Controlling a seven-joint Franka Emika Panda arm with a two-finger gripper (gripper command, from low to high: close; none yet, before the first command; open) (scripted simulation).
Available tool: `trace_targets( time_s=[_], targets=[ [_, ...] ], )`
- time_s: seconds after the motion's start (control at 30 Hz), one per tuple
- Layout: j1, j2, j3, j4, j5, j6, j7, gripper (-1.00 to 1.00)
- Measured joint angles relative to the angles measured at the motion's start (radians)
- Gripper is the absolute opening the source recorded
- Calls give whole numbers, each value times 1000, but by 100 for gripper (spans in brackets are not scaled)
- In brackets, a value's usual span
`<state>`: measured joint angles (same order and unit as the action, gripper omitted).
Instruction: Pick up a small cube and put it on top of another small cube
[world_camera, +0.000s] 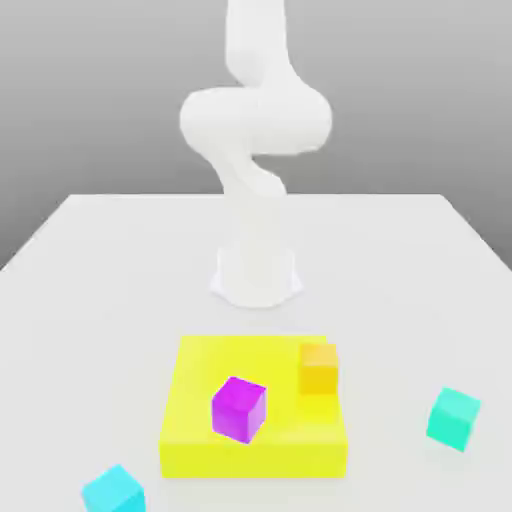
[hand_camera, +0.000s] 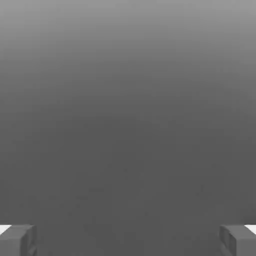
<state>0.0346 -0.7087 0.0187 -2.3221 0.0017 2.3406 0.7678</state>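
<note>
Gripper (hand_camera: 128, 241) released, fingers wide apart with nothing between them; arm (world_camera: 256, 120) upright behind the blocks in the exterior view; teal-green cube (world_camera: 453, 419) on the pale surface (world_camera: 130, 290), well apart from the yellow block (world_camera: 255, 458), toward the exterior view's right; cyan-blue cube (world_camera: 114, 491) on the surface at the exterior view's lower left, partly cut off by the frame; magenta cube (world_camera: 239, 409) and orange cube (world_camera: 319, 369) both on the yellow block, apart from each other.
</note>
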Motion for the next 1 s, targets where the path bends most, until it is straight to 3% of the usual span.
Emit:
trace_targets(
  time_s=[0.67,0.83,0.97,1.0],
  targets=[
    [273,732,194,-177,-64,324,-201,0],
    [326,917,211,-212,-132,409,-208,0],
    [385,1062,147,-190,-202,516,-162,0],
    [401,1095,129,-183,-216,542,-151,-100]
  ],
)
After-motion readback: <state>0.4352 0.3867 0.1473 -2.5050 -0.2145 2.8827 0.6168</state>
